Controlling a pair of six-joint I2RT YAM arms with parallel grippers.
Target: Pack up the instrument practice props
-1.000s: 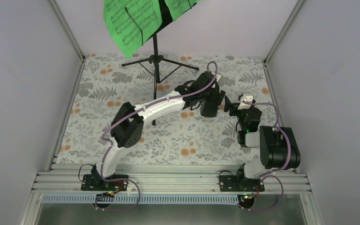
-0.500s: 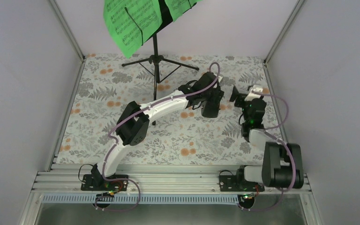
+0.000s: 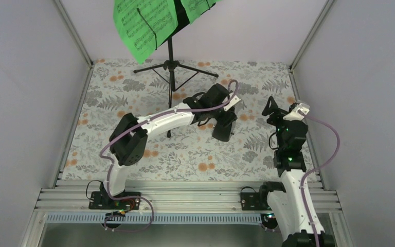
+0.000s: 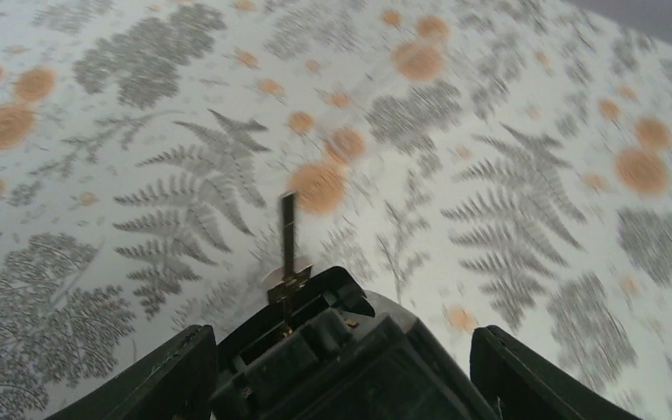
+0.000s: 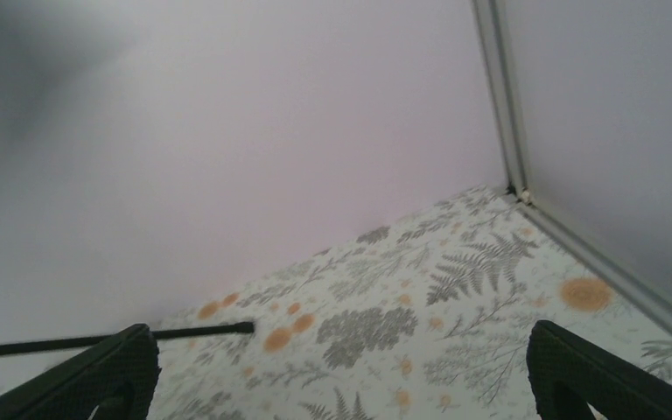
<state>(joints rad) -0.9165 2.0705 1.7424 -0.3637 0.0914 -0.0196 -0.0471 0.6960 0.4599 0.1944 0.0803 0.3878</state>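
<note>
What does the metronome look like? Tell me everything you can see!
The metronome is small and dark, and looks like plastic. The left claw grips it, one finger on each side. Its front looks open, and a thin rod sticks out of it with a little shiny weight low down. From above it is just a dark block under the claw, over the flowery table. I can't tell whether it touches the table.

The left pincer (image 3: 223, 131), clasping the metronome (image 4: 332, 350), draws back nearer. The right pincer (image 3: 271, 105) swings out toward the right wall (image 3: 360, 77).
</note>
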